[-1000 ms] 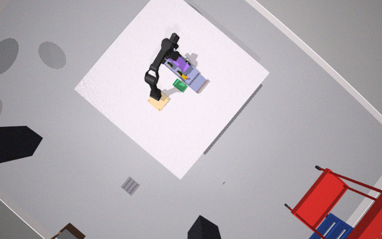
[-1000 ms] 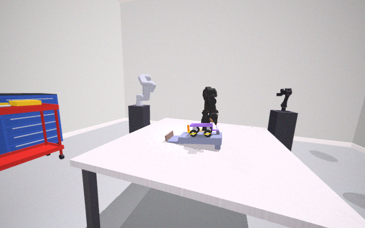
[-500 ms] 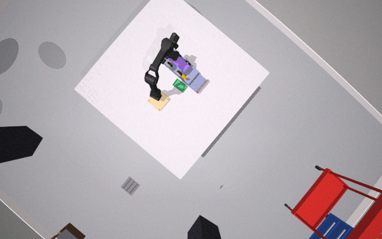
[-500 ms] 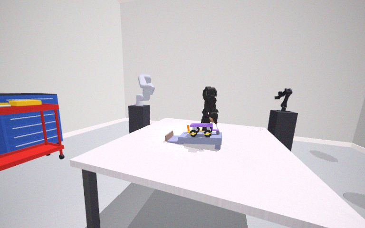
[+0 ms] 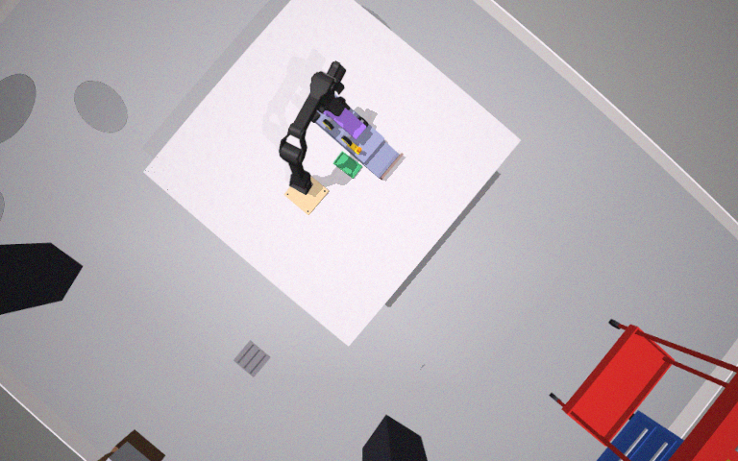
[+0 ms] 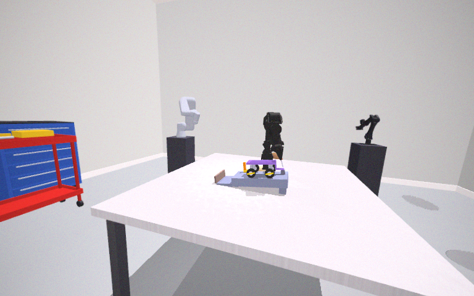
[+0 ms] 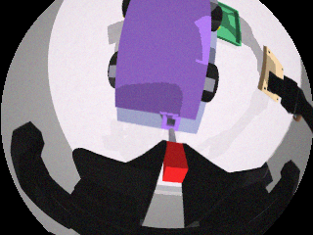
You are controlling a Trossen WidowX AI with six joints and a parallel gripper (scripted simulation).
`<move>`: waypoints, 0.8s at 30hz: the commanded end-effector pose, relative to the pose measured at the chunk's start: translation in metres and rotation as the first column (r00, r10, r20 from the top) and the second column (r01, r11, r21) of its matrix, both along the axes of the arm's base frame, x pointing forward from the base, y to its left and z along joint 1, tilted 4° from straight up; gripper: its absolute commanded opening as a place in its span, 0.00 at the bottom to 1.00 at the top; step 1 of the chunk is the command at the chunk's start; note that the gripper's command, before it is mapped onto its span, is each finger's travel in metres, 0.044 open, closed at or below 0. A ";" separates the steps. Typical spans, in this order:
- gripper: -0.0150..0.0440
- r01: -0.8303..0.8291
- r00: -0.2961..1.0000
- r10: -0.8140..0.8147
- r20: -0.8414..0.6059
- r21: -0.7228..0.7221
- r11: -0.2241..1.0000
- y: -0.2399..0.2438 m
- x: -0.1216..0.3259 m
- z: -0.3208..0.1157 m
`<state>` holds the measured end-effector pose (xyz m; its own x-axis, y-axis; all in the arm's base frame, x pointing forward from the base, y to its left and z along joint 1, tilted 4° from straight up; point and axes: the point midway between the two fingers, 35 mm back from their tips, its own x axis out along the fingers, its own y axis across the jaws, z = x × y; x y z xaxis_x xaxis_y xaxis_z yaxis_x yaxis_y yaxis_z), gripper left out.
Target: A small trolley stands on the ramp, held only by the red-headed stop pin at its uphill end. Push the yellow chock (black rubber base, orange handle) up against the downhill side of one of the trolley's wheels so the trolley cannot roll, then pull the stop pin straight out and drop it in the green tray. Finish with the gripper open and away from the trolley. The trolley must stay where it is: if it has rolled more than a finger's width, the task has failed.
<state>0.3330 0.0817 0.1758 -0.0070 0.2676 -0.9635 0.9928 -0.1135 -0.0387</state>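
Red at its head, the stop pin is gripped between the fingertips of the gripper, just beyond the uphill end of the trolley; its grey shaft points at the small purple bracket on that end, though whether the tip is wholly out of its socket I cannot tell; the trolley stands on the blue-grey ramp, and the yellow chock, its orange handle upright, sits by a wheel on the downhill side, seemingly against it; the green tray lies on the desk beside the ramp, near the chock. The step in hand, as I judge it, is the drawing of the pin, the chocking looking done; the next move calls for a straight pull along the shaft until it is surely free, then a lift and a carry round to the tray, clear of trolley and chock handle, for a sideways tug could drag the trolley; the arm rises from its tan base plate, arches out past the ramp's uphill end and bends back down, the gripper low behind the trolley.
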 end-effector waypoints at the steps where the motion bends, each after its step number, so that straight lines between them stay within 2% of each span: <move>1: 0.25 0.001 1.000 -0.001 0.006 0.006 1.000 0.008 0.002 0.002; 18: 0.25 0.000 1.000 -0.001 0.007 0.008 1.000 0.030 0.006 0.007; 24: 0.25 0.000 1.000 -0.001 0.006 0.008 1.000 0.031 -0.008 0.006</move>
